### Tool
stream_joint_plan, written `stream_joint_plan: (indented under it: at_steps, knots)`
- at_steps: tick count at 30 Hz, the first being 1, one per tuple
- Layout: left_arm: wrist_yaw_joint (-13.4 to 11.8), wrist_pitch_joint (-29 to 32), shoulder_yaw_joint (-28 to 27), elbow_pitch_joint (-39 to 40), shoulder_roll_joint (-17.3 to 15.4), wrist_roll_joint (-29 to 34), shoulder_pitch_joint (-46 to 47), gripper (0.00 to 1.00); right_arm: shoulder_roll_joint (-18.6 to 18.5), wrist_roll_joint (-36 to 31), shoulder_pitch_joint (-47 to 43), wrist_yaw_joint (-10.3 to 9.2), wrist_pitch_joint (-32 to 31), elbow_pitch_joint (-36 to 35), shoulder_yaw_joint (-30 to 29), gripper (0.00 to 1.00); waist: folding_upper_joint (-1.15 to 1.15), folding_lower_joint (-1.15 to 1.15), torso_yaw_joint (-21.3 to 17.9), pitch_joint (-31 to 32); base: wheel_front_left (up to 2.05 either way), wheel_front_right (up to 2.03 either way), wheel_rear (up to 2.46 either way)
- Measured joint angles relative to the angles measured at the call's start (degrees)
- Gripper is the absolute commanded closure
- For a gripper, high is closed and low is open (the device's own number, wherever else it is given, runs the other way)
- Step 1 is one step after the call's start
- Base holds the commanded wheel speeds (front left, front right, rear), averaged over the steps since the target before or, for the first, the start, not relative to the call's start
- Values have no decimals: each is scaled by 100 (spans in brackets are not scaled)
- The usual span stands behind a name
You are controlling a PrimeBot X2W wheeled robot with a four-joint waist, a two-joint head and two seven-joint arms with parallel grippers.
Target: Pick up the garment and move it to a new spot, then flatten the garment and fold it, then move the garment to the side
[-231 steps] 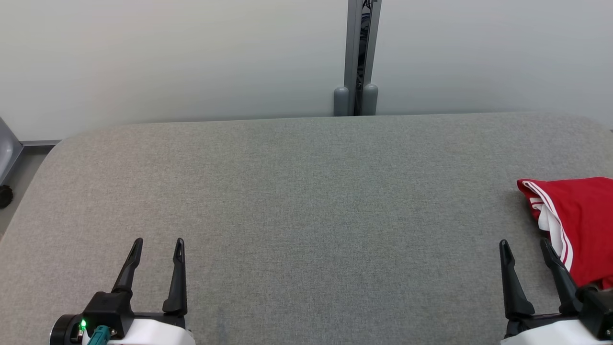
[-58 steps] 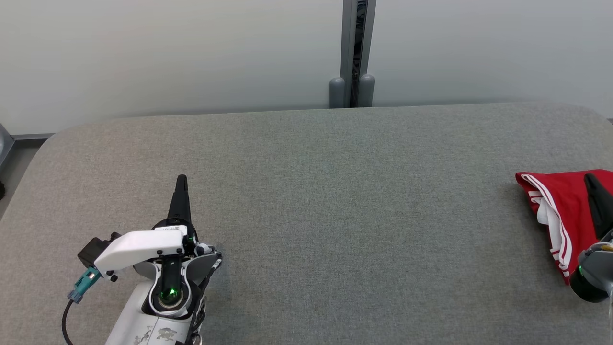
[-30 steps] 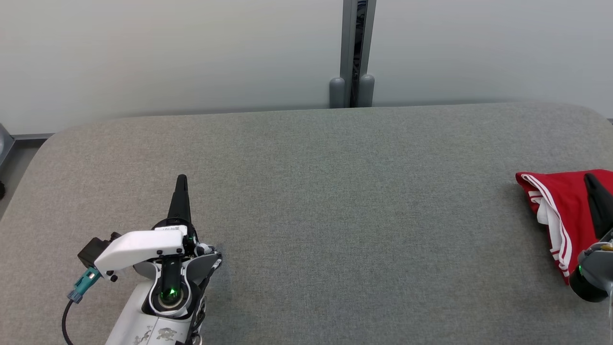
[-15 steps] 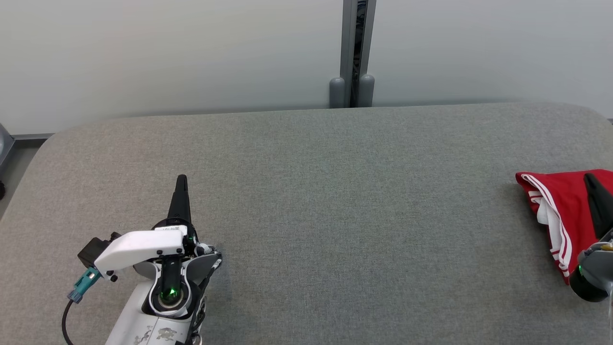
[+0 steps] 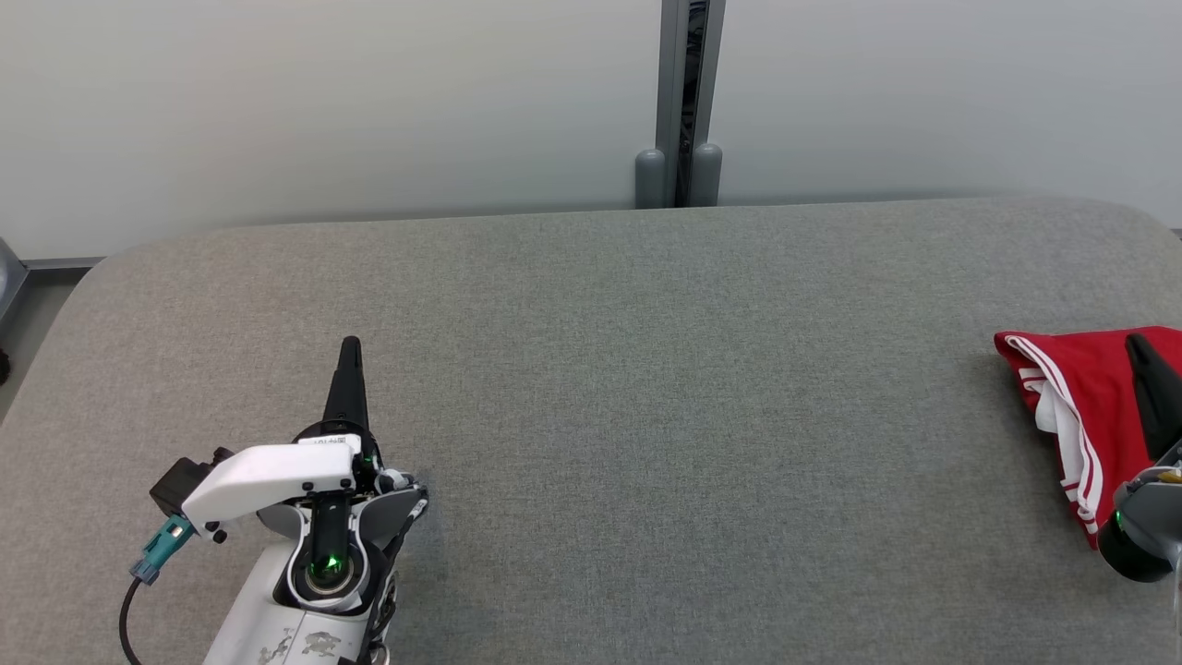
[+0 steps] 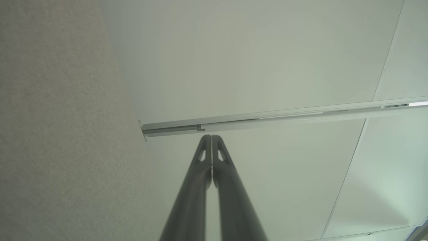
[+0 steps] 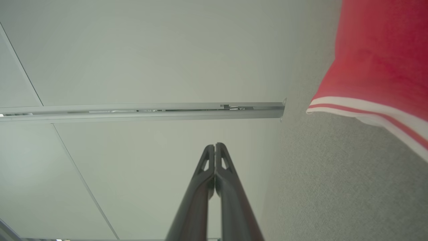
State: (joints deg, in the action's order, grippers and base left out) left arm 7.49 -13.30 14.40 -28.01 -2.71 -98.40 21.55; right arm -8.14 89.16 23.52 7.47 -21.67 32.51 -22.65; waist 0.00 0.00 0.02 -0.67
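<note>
The red garment (image 5: pixel 1080 388), trimmed with white stripes, lies bunched in a compact, layered heap at the far right of the grey table (image 5: pixel 646 388), its outer part cut off by the edge of the head view, so I cannot tell how near the table's rim it sits. That heap at the side would suit a garment waiting to be picked up as well as 1 already folded and set aside; the layers look loose rather than crisp, but that does not settle it. The right gripper (image 5: pixel 1135 345) hangs over or just beside the cloth, its 2 fingers pressed together with nothing between them, pointing toward the pale wall (image 5: pixel 369 111); it does not touch the fabric. The left gripper (image 5: pixel 350 347) is well apart on the table's left, likewise pressed shut and empty. The risk I see is on the right: the closed fingers are well above the cloth, but a lowered sideways sweep of that arm could snag a white-striped hem, drag the top layer open, or nudge the whole heap toward the rim. Cloth this slack would likely slide and unfold rather than move as 1 piece.
</note>
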Motion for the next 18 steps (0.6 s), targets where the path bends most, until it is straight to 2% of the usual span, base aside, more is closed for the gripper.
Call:
stream_joint_plan:
  at_steps: [18]
  knots:
    - [0,0,0,0,0,0,0,100,-5,8,-1,0,1,0,9,100,0,0,0,0,0,0,0]
